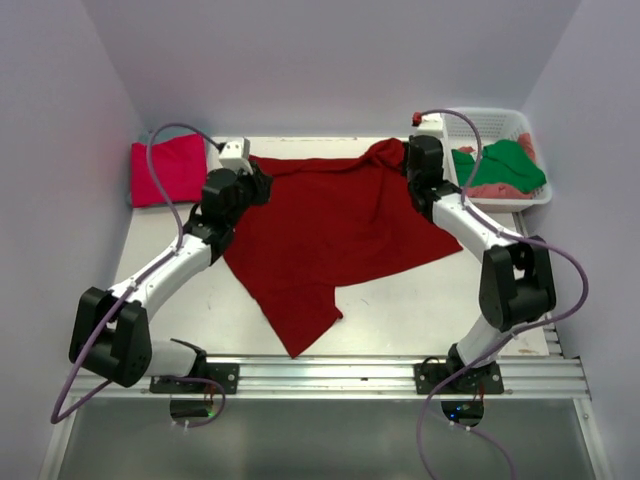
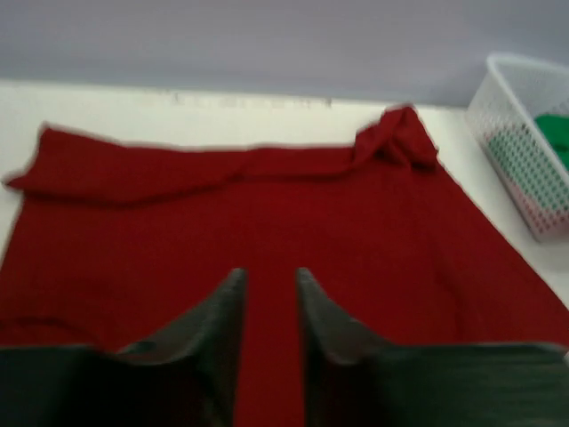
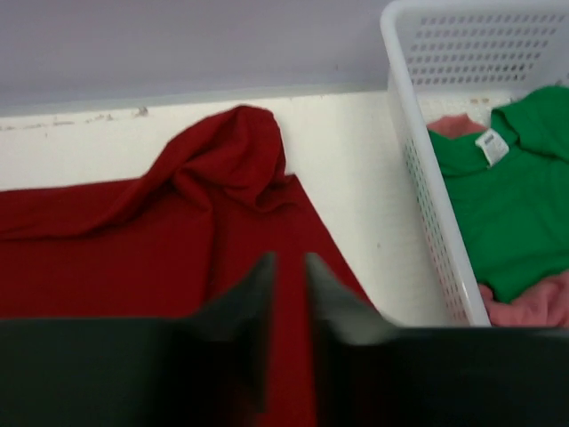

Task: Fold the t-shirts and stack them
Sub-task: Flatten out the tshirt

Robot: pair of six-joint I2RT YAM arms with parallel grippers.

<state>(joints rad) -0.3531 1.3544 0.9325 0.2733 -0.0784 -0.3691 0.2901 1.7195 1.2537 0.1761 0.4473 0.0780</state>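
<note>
A dark red t-shirt (image 1: 330,230) lies spread across the table, with its far right corner bunched up (image 3: 231,151). My left gripper (image 1: 264,186) hovers over the shirt's left part (image 2: 267,196), pointing right. Its jaws are slightly parted, with flat red cloth showing between them. My right gripper (image 1: 418,178) is over the shirt's right edge (image 3: 133,240), with its jaws narrowly parted. A folded magenta-pink shirt (image 1: 168,170) lies at the back left. A green shirt (image 3: 507,196) lies on a salmon-pink one (image 3: 533,307) in the basket. A bit of teal cloth shows under the magenta-pink shirt.
The white lattice basket (image 1: 490,112) stands at the back right, close to my right gripper; it also shows in the left wrist view (image 2: 524,151) and the right wrist view (image 3: 427,205). Walls enclose the table on three sides. A metal rail runs along the near edge (image 1: 330,375).
</note>
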